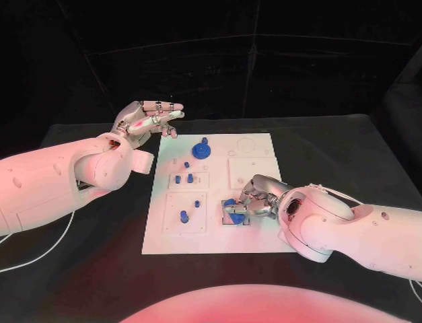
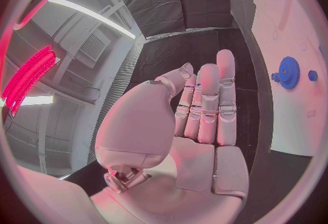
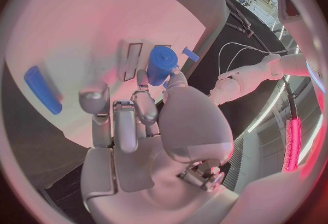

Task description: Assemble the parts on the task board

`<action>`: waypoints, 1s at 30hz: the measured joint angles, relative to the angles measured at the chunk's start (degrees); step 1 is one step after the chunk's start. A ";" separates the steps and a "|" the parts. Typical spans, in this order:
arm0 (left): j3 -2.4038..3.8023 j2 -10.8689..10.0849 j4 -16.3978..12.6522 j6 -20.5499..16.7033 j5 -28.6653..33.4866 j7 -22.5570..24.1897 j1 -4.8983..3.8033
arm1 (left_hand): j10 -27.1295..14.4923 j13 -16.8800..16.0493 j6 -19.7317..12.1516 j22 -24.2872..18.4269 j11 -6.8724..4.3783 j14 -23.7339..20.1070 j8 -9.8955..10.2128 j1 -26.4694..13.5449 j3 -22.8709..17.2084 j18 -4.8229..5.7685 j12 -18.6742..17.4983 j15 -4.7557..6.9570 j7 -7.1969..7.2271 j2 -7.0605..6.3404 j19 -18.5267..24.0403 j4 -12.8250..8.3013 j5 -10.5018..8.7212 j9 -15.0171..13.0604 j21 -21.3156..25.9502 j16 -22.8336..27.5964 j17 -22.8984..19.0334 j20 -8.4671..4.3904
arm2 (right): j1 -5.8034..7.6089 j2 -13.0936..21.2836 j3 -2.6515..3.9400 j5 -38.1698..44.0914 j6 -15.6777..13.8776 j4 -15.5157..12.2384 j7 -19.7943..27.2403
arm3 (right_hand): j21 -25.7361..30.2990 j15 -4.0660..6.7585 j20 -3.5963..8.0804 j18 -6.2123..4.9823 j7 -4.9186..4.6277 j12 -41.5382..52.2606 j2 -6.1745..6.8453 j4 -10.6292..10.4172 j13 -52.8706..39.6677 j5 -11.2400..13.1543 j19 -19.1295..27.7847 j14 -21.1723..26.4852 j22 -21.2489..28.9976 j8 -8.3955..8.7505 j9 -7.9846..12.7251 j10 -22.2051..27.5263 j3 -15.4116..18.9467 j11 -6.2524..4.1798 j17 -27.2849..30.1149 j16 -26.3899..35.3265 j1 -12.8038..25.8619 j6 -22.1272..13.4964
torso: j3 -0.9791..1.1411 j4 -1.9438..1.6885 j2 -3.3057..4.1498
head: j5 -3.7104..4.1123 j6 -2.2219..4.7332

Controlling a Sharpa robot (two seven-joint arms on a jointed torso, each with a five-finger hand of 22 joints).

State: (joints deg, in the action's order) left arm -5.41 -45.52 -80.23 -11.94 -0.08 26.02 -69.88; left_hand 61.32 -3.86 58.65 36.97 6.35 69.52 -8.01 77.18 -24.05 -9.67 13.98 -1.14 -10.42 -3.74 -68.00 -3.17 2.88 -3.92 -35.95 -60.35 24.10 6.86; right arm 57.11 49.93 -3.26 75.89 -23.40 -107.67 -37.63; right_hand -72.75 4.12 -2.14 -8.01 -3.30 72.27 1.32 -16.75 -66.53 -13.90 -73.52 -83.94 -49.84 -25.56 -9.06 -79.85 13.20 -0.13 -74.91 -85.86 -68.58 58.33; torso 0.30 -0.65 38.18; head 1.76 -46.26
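Note:
The white task board [image 1: 254,235] lies in the middle of the black table. A blue gear [image 1: 203,149] [image 2: 288,72] stands near its far edge, and several small blue pegs [image 1: 184,179] sit in the left-hand pockets. My right hand [image 1: 254,202] [image 3: 136,109] is low over the board's near right pocket and pinches a blue cylinder part [image 1: 232,206] [image 3: 162,65] between thumb and finger. My left hand [image 1: 149,121] [image 2: 205,109] hangs above the table just off the board's far left corner, fingers straight and holding nothing.
A blue bar [image 3: 42,90] lies on the board beside my right hand, and a small blue piece [image 3: 191,54] sits beyond the cylinder. A white cable [image 1: 36,249] trails over the table's left side. Bare black table [image 1: 366,155] lies right of the board.

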 measured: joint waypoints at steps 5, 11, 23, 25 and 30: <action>0.00 -0.02 0.01 0.01 0.00 -0.01 0.00 | 0.00 0.00 0.00 0.00 0.00 0.00 0.00 0.00 0.00 0.00 0.00 0.00 0.00 0.00 0.00 0.00 0.00 0.00 0.00 0.00 0.00 0.00 | -0.01 -0.28 -0.01 1.28 0.19 0.09 -0.89 | 0.00 0.00 0.00 0.00 -0.30 -0.74 4.75 -0.18 0.00 9.94 0.00 0.00 0.10 0.00 -0.04 0.00 -0.90 0.01 0.00 0.00 5.22 -0.31 | 0.04 0.05 0.00 | -0.05 -0.01; 0.00 -0.02 0.02 0.02 0.00 -0.03 0.00 | 0.00 0.00 0.00 0.00 0.00 0.00 0.00 0.00 0.00 0.00 0.00 0.00 0.00 0.00 0.00 0.00 0.00 0.00 0.00 0.00 0.00 0.00 | -0.01 -0.33 -0.01 2.83 0.31 -0.02 -1.62 | 0.00 0.00 0.00 0.00 -0.51 -1.27 8.25 -0.36 0.21 10.68 0.00 0.00 0.16 0.00 -0.12 0.22 -1.76 -0.20 0.00 0.24 8.72 -0.52 | 0.06 0.11 0.00 | -0.06 0.03; 0.00 -0.03 0.04 0.02 0.00 -0.05 0.00 | 0.00 0.00 0.00 0.00 0.00 0.00 0.01 0.00 0.00 0.00 0.00 0.00 0.00 0.00 0.00 0.00 0.00 0.00 0.00 0.00 0.01 0.00 | -0.01 0.23 -0.01 5.22 0.42 -1.46 -1.96 | 0.00 0.00 0.00 0.00 -0.51 -1.72 7.82 -0.26 0.00 9.17 0.00 0.00 -0.01 -0.01 -0.42 0.22 -3.10 -0.19 0.01 0.23 9.91 -0.52 | 0.09 0.16 0.00 | 0.02 0.01; 0.00 -0.04 0.04 0.03 0.00 -0.05 0.00 | 0.00 0.00 0.00 0.00 0.00 0.00 0.01 0.00 0.00 0.00 0.00 0.00 0.00 0.00 0.00 0.00 0.00 0.00 0.00 0.00 0.01 0.00 | -0.01 0.36 -0.01 5.65 0.56 -1.88 -1.93 | 0.00 0.00 0.02 0.00 -0.49 -1.72 6.07 -0.10 -0.26 6.93 -0.02 0.00 -0.20 -0.01 -0.54 0.21 -4.27 -0.20 0.01 0.23 7.32 -0.49 | 0.09 0.16 0.00 | 0.04 0.01; 0.00 -0.06 0.04 0.04 0.00 -0.06 0.00 | 0.00 0.00 0.00 0.00 0.00 0.00 0.01 0.00 0.00 0.00 0.00 0.00 0.00 0.00 0.00 0.00 0.00 0.00 0.00 0.00 0.01 0.00 | -0.02 0.53 0.00 6.69 1.13 -2.20 -1.78 | 0.00 -0.01 0.20 0.00 -0.19 -1.72 4.72 1.69 -0.80 5.07 -0.20 0.00 -0.57 -0.56 -0.86 -0.01 -5.64 -0.42 0.01 0.23 -0.78 -0.20 | 0.09 0.16 0.00 | 0.11 -0.05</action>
State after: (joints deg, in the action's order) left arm -5.41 -45.58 -80.19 -11.90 -0.07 25.96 -69.89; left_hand 61.32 -3.86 58.66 36.98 6.35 69.52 -8.01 77.18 -24.05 -9.67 13.98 -1.14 -10.42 -3.74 -68.00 -3.17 2.88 -3.93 -35.95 -60.36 24.11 6.87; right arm 57.09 50.45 -3.27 82.59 -22.26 -109.87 -39.41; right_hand -72.75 4.11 -1.93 -8.01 -3.49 70.54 6.03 -15.05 -67.33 -8.82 -73.72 -83.94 -50.41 -26.12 -9.92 -79.86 7.56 -0.55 -74.90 -85.63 -69.36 58.13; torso 0.39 -0.49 38.18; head 1.87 -46.32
